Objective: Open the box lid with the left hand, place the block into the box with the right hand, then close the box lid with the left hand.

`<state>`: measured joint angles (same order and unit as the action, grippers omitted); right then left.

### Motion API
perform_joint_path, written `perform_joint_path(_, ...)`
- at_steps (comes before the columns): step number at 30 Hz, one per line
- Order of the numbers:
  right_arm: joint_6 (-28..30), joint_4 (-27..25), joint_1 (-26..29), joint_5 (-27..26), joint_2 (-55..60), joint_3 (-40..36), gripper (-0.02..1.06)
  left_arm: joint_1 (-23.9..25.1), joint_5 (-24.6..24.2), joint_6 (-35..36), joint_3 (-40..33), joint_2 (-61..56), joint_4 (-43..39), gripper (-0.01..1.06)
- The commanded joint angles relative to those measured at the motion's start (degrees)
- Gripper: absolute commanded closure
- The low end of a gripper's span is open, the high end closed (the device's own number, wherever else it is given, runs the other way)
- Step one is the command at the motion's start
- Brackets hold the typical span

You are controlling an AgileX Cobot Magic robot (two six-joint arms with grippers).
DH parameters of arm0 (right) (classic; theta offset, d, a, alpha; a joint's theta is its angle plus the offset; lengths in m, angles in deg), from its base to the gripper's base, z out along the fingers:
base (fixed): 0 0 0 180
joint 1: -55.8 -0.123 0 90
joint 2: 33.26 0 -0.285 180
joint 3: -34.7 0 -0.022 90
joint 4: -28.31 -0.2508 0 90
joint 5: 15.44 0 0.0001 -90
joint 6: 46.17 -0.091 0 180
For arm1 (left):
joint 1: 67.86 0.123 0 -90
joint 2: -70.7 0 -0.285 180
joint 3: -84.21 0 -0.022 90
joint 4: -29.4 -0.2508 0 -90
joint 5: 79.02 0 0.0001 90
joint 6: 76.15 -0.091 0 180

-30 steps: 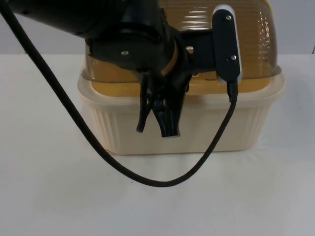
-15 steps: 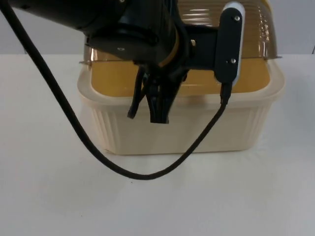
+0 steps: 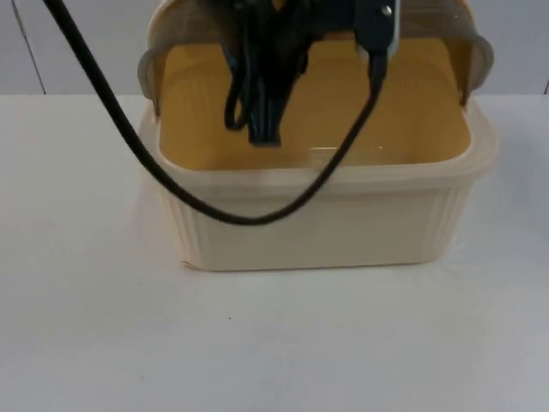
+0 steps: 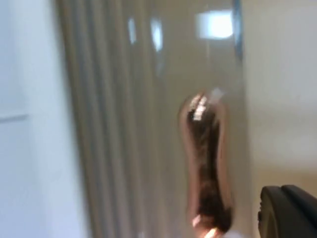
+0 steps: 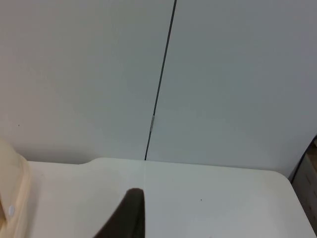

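Since the lid (image 3: 446,34) lay nearly flat over the box (image 3: 326,227) a second ago and now stands tipped up behind the opening, the first step of the task looks almost done: the yellow-tinted interior is open to the top view, and I judge there is room to lower something in. In step with the lid, the left gripper (image 3: 256,116) has climbed from the box's front wall to hang over the near half of the opening, its fingers pointing down; whether they are apart or pinched on the lid's edge I cannot tell. From the left wrist, the ribbed translucent lid (image 4: 138,124) passes close by, with a glossy brownish handle on it, and one black fingertip (image 4: 290,213) stands beside it. Counting what is here: one cream box, one hinged lid, two arms, and no block that I can make out on the white table (image 3: 103,343) or inside the box. With its gripper's state also beyond telling, the right arm waits off to the side, its wrist view taking in the grey partition wall (image 5: 223,74), the table edge and a corner of the cream box (image 5: 11,198).
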<state>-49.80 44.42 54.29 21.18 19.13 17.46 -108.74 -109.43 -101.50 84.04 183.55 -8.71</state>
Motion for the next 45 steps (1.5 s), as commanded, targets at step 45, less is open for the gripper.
perform_joint_path(45,0.0,0.0,0.1,0.0,-0.2,0.4,0.03,4.3,-6.6,-5.2,5.6,-19.7,25.8,1.05)
